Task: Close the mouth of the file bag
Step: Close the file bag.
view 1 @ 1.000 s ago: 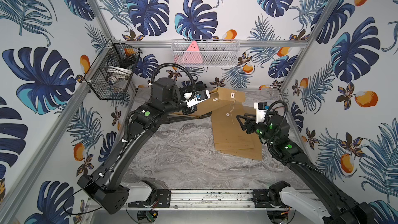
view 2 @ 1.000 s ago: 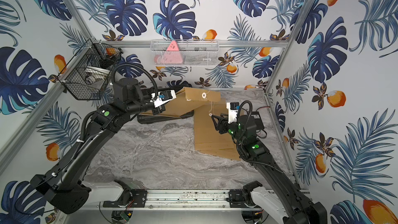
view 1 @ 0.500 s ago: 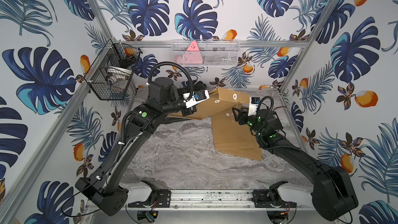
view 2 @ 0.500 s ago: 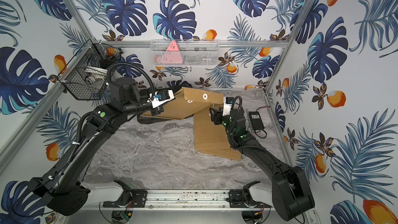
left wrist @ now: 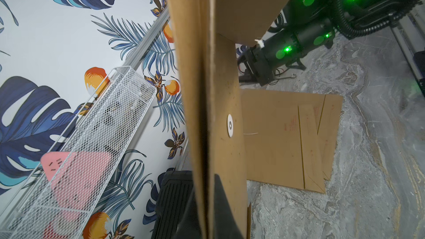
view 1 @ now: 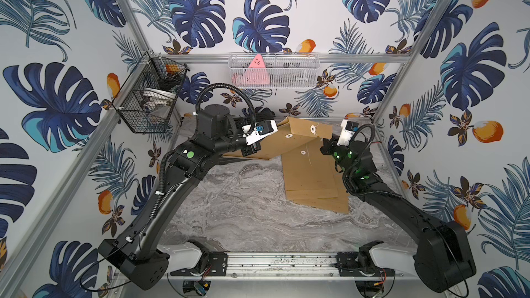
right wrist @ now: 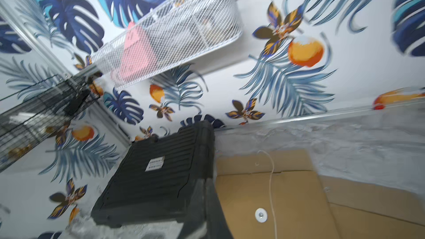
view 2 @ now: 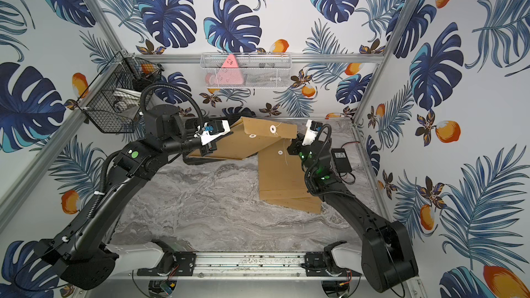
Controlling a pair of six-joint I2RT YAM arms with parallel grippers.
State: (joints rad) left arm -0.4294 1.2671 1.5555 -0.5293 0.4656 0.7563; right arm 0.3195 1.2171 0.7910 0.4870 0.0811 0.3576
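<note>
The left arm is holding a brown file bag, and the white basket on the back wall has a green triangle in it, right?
Not quite. The triangle in the white basket is pink, not green; both top views show it. The left gripper does hold the brown file bag.
</note>
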